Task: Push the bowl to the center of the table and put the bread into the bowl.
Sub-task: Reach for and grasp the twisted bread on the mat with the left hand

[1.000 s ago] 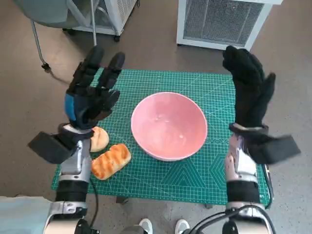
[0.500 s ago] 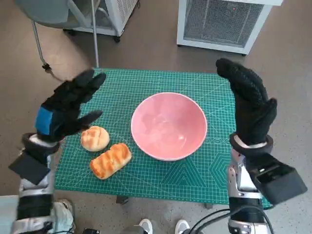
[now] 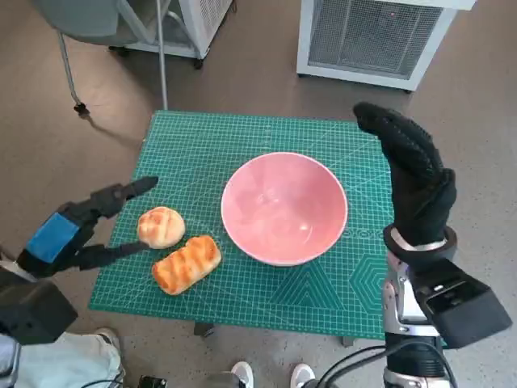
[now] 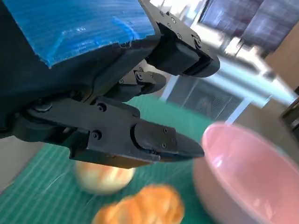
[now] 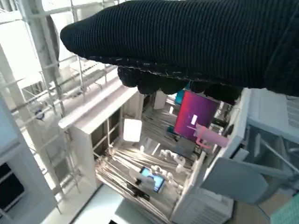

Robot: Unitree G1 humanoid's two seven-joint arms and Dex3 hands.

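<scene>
The pink bowl (image 3: pixel 284 208) is sitting mid-frame; two bread pieces (image 3: pixel 175 247) are lying lower left. The left hand (image 3: pixel 73 230) is being held open and empty beside them, the right hand (image 3: pixel 412 182) likewise. The bread is judged soft and light, best pinched gently across its sides.

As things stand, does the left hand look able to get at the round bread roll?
Probably yes. The left hand hangs open just beside the round roll, fingers apart and pointing toward it, with only bare mat between them. The long loaf and pink bowl lie off that path.
</scene>
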